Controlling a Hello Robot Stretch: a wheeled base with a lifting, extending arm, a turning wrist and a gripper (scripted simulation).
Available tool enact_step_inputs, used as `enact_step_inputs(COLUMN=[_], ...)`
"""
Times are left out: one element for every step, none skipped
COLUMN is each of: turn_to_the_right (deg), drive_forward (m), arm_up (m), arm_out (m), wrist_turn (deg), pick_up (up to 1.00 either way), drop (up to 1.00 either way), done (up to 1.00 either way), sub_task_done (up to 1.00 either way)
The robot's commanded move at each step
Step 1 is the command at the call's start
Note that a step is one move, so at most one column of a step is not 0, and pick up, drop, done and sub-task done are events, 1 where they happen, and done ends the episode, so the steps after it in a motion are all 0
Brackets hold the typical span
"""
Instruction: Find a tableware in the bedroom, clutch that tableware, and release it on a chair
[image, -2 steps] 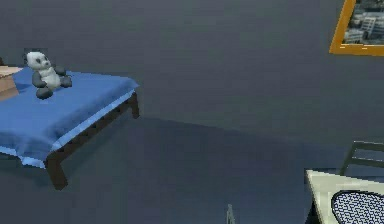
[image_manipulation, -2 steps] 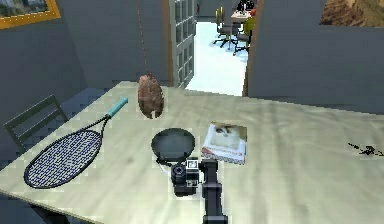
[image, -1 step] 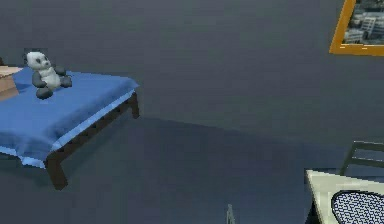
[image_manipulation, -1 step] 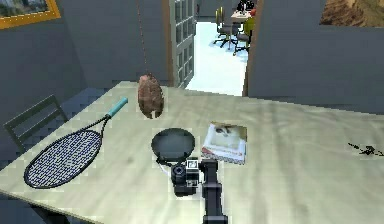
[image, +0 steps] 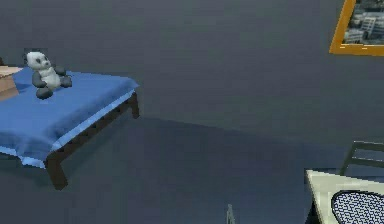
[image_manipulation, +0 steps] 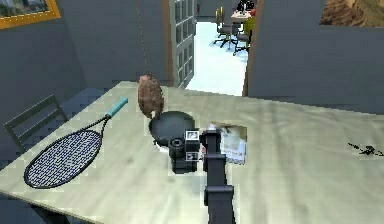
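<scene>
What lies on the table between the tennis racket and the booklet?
In the arm side view, a dark round dish and the gripper sit between the tennis racket and the booklet.

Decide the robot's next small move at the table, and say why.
Probably raise the arm a little: the gripper sits at the dark round dish on the table, and I cannot tell whether it holds anything. Lifting would show that, before heading to the chair.
</scene>
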Motion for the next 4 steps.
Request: enact_step_inputs(turn_to_the_right=[0.0,0.0,0.0,0.0], drive_forward=[0.00,0.00,0.00,0.00], arm_up=[0.18,0.00,0.00,0.00], arm_out=[0.00,0.00,0.00,0.00], wrist_turn=[0.0,-45.0,-45.0,-27.0], pick_up=[0.00,0.00,0.00,0.00], drop=[0.00,0.00,0.00,0.00], done=[0.00,0.00,0.00,0.00], sub_task_done=[0.00,0.00,0.00,0.00])
